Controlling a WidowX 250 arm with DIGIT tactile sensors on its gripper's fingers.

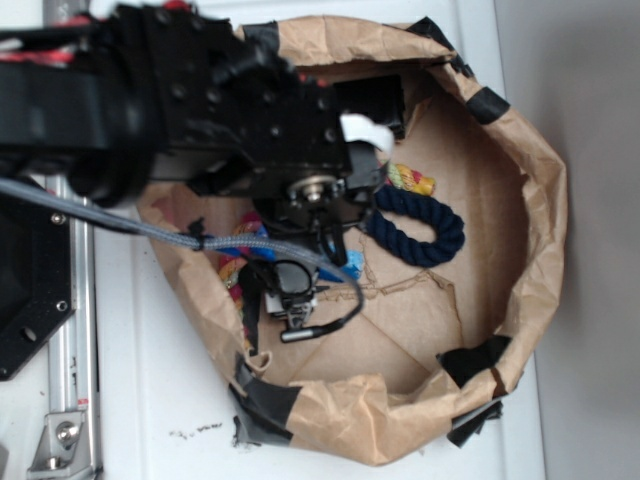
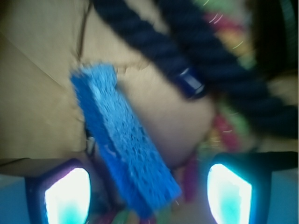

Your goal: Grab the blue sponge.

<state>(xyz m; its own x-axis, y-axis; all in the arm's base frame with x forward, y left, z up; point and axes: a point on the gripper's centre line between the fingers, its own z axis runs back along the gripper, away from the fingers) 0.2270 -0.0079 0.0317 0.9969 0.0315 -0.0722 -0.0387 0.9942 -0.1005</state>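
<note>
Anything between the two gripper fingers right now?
Yes. In the wrist view, the blue sponge's lower end lies diagonally between the open gripper's fingers, near the middle of the gap; brown paper lies beneath.

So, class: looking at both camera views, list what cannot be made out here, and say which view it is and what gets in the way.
- Exterior view: the blue sponge is mostly hidden under the arm; only a sliver shows.
- Exterior view: the gripper is seen from above, so its opening is unreadable there.
- Wrist view: the navy rope and the colourful strands beside it are smeared by blur.
- Wrist view: the sponge's lower end blurs at the bottom edge; contact with the gripper is unclear.
</note>
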